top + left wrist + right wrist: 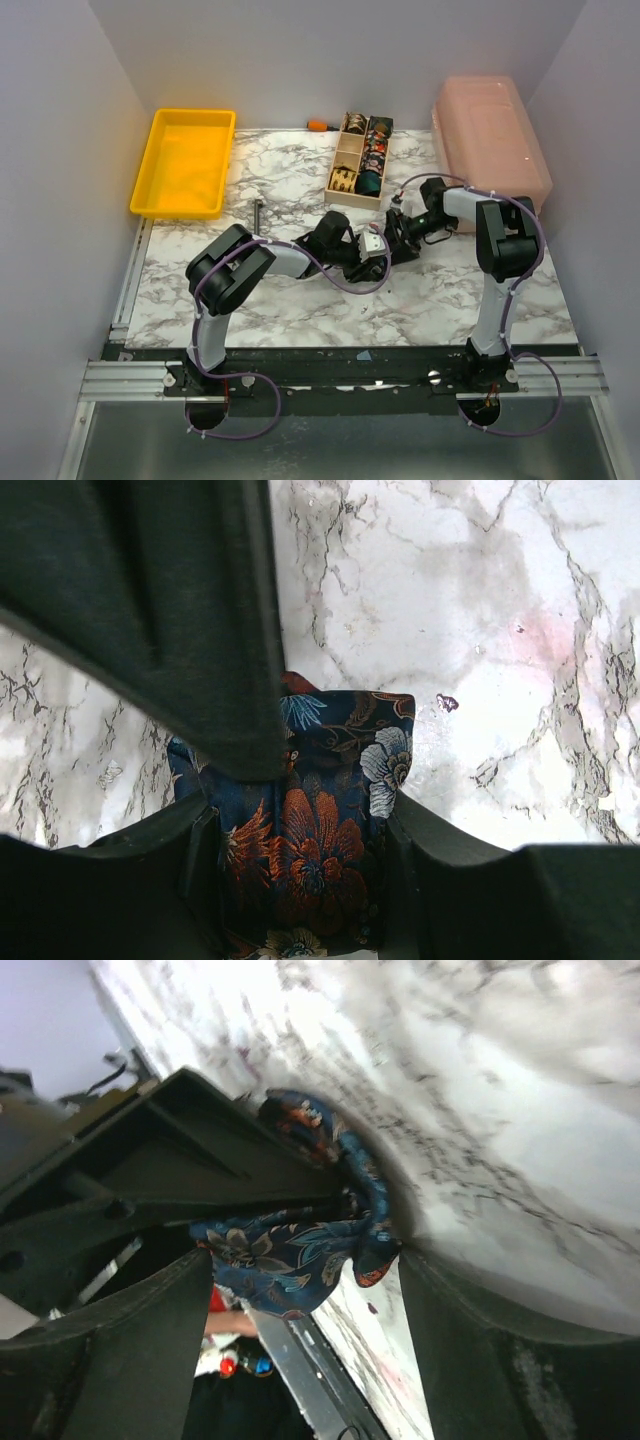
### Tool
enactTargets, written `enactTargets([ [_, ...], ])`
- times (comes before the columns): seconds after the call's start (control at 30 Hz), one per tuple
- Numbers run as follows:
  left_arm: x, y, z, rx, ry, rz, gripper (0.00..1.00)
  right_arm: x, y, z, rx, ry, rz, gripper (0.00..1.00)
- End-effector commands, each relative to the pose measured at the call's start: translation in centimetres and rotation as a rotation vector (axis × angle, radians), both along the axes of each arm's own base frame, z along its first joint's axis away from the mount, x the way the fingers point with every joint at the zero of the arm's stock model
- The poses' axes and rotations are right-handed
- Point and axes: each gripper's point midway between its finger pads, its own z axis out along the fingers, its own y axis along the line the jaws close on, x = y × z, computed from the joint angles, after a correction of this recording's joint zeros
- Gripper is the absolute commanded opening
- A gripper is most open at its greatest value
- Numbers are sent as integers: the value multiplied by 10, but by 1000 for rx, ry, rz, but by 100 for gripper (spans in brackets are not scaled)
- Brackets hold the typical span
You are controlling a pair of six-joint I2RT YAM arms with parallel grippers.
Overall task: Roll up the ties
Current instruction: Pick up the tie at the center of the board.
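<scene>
A dark blue tie (320, 850) with orange and white flowers is bunched between my left gripper's fingers, a little above the marble. My left gripper (300, 820) is shut on it, near the table's middle (378, 250). My right gripper (398, 228) meets it from the right. In the right wrist view the same tie (290, 1245) hangs between my right gripper's (300, 1270) wide-apart jaws, and a fold brushes the right finger (450, 1320). One right finger (170, 610) crosses the upper left of the left wrist view, over the tie.
A wooden box (337, 165) with compartments stands behind the grippers, with coiled ties (372, 182) inside. A yellow tray (185, 165) sits at the back left, a pink lidded bin (490, 140) at the back right. A metal T-shaped tool (258, 212) lies left of centre.
</scene>
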Motion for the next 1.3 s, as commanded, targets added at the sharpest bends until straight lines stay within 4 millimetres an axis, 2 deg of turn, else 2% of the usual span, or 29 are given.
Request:
enactTargets([
  [0.0, -27, 37, -64, 198, 164, 24, 10, -25, 6, -18, 88, 17, 67, 72],
  [0.03, -27, 37, -64, 198, 164, 24, 10, -27, 7, -13, 113, 15, 68, 68],
  [0.1, -27, 38, -65, 199, 166, 24, 10, -30, 11, -9, 149, 25, 64, 65],
  [0.27, -27, 37, -64, 197, 167, 24, 11, -24, 18, -10, 162, 20, 62, 77],
  [0.43, -27, 37, -65, 198, 168, 21, 12, -9, 22, -14, 126, -9, 21, 72],
  [0.5, -28, 38, -66, 200, 170, 19, 12, -7, 21, -18, 114, -14, 16, 63],
  [0.53, -27, 38, -66, 200, 170, 21, 13, -8, 21, -18, 113, -13, 16, 55],
  [0.57, -26, 38, -66, 201, 170, 24, 14, -9, 20, -18, 112, -10, 18, 44],
  [0.6, -24, 38, -65, 199, 171, 29, 16, -11, 20, -19, 109, -7, 23, 28],
  [0.63, -23, 37, -64, 195, 174, 36, 19, -13, 19, -18, 103, -6, 29, 17],
  [0.67, -19, 38, -61, 187, 180, 50, 29, -15, 17, -19, 92, -6, 36, 2],
  [0.73, -12, 38, -51, 154, 181, 80, 48, -20, 13, -20, 69, -10, 49, 0],
  [0.83, -2, 37, -30, 75, 114, 109, 68, -25, 8, -20, 39, -25, 64, 0],
  [0.93, 1, 36, -11, 20, 50, 103, 78, -28, 5, -21, 18, -40, 80, 0],
  [1.03, 4, 34, -2, -12, 2, 89, 87, -30, 4, -18, 20, -49, 90, 0],
  [1.17, 3, 28, -11, 17, -14, 59, 87, -32, 8, -6, 54, -58, 98, 0],
  [1.23, 1, 24, -17, 49, -14, 31, 77, -33, 9, 2, 73, -62, 102, 0],
  [1.27, -1, 24, -21, 74, -2, 22, 65, -34, 10, 6, 78, -60, 105, 0],
])
